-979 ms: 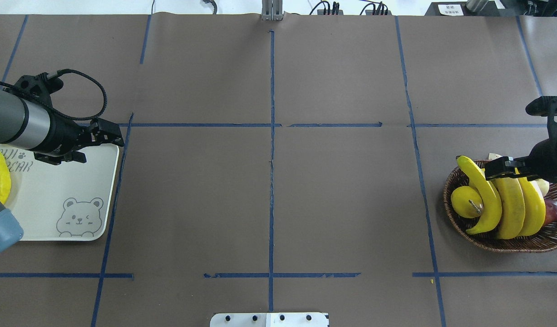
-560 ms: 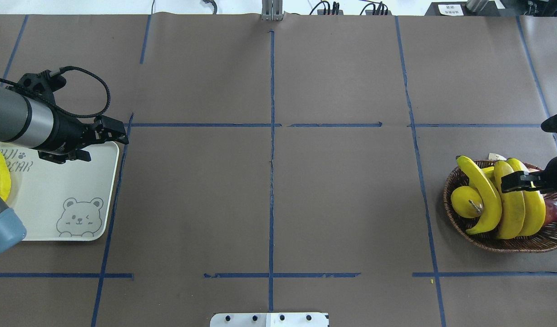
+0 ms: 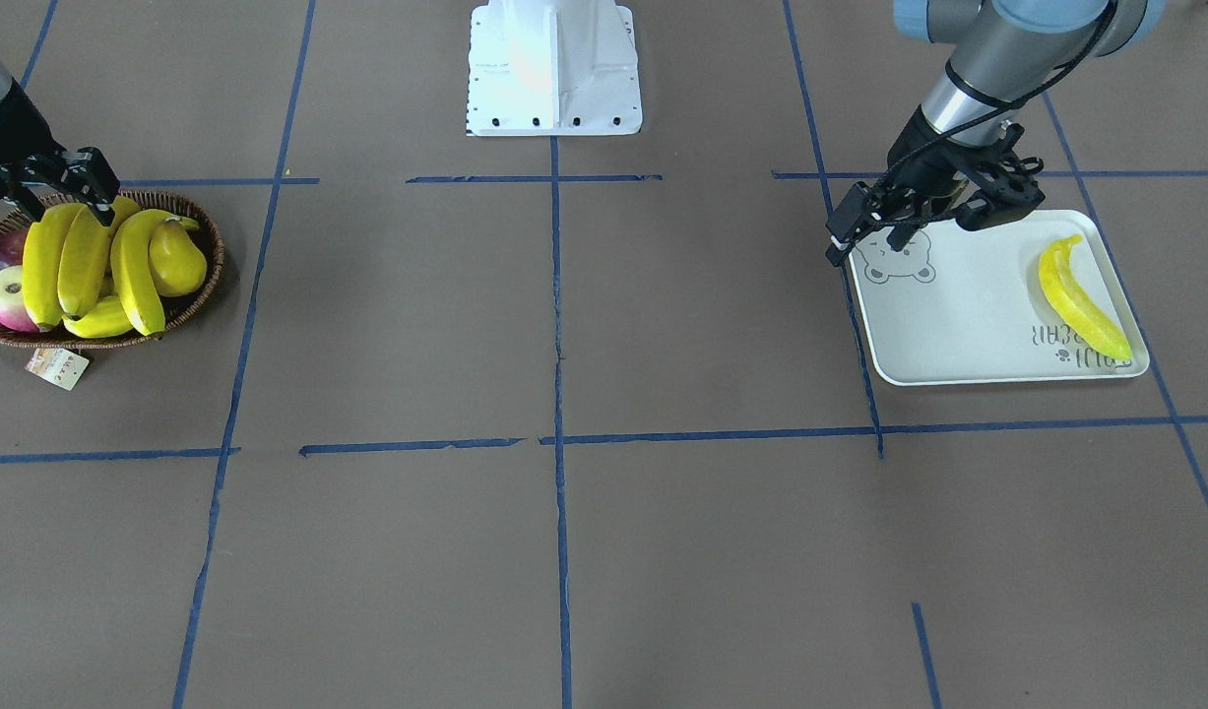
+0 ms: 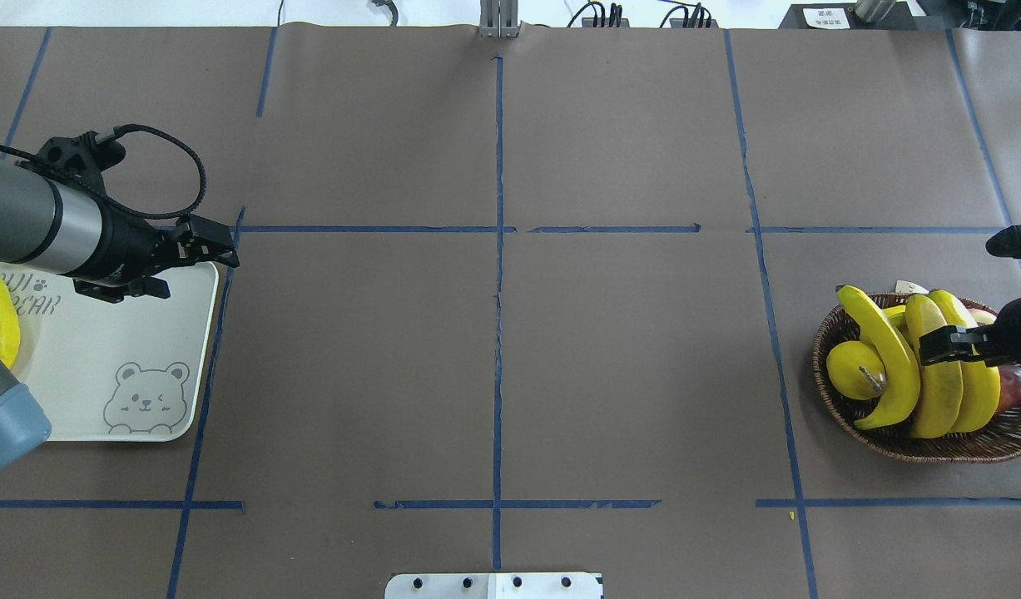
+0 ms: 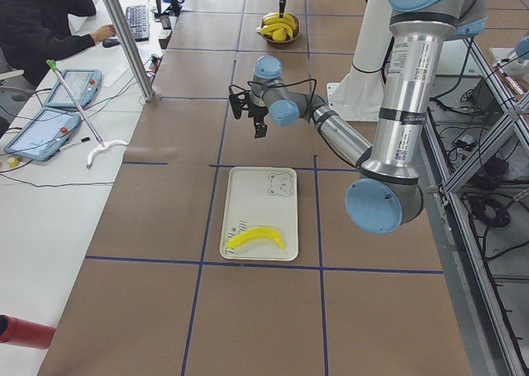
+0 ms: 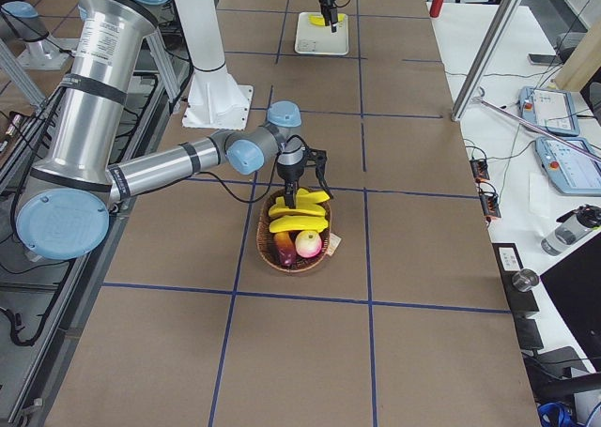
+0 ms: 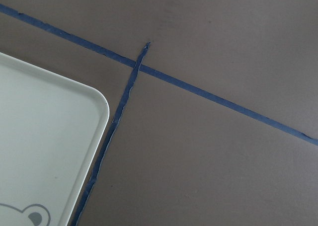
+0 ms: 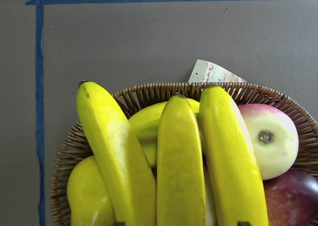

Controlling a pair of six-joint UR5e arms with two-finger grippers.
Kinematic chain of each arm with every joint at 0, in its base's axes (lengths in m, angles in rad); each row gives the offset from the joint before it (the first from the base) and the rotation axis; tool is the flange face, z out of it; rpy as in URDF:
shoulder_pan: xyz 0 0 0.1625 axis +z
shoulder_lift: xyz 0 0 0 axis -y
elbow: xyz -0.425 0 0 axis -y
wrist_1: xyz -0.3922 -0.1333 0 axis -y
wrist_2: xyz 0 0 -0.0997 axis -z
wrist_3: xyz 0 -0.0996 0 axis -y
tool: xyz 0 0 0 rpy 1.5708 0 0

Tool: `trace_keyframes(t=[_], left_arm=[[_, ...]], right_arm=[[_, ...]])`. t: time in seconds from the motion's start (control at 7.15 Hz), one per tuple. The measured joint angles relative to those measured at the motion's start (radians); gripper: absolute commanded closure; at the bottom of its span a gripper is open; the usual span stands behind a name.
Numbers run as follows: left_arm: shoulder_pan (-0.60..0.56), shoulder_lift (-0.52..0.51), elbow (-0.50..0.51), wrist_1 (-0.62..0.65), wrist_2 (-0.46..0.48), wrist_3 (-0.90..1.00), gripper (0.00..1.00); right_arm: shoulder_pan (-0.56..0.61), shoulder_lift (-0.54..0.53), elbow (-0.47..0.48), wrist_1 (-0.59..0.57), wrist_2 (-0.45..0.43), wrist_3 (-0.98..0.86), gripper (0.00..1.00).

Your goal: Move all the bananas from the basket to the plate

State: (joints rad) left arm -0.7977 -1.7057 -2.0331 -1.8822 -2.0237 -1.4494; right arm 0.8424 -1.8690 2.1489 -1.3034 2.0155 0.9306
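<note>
Three long yellow bananas (image 4: 934, 374) lie side by side across the wicker basket (image 4: 820, 358) at the right; they fill the right wrist view (image 8: 181, 166). My right gripper (image 4: 944, 343) hovers just above them, open, its jaws standing either side of the middle banana (image 3: 82, 261). A fourth, slightly greenish banana (image 3: 1081, 295) lies on the pale bear plate (image 3: 958, 325) at the left. My left gripper (image 4: 217, 246) is open and empty over the plate's far right corner (image 7: 94, 97).
The basket also holds a yellow pear (image 4: 850, 370), a pale apple (image 8: 271, 139), a dark red fruit (image 8: 293, 196) and another yellow fruit (image 8: 144, 121) under the bananas. A paper tag (image 8: 216, 74) sticks out beyond the rim. Blue tape lines cross the brown table.
My right gripper has moved right and toward the robot, from the bananas' far tips to over their middle. My left gripper has hardly moved, still over the plate's corner.
</note>
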Motion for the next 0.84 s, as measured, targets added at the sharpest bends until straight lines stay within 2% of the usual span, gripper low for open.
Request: trace_keyframes(t=[0.56, 0.84], left_arm=[[0.001, 0.000, 0.001, -0.001, 0.003, 0.000, 0.00], [0.002, 0.000, 0.001, -0.001, 0.003, 0.000, 0.00]], right_arm=[[-0.036, 0.000, -0.039, -0.004, 0.006, -0.001, 0.35], [-0.038, 0.000, -0.050, -0.006, 0.005, -0.001, 0.43]])
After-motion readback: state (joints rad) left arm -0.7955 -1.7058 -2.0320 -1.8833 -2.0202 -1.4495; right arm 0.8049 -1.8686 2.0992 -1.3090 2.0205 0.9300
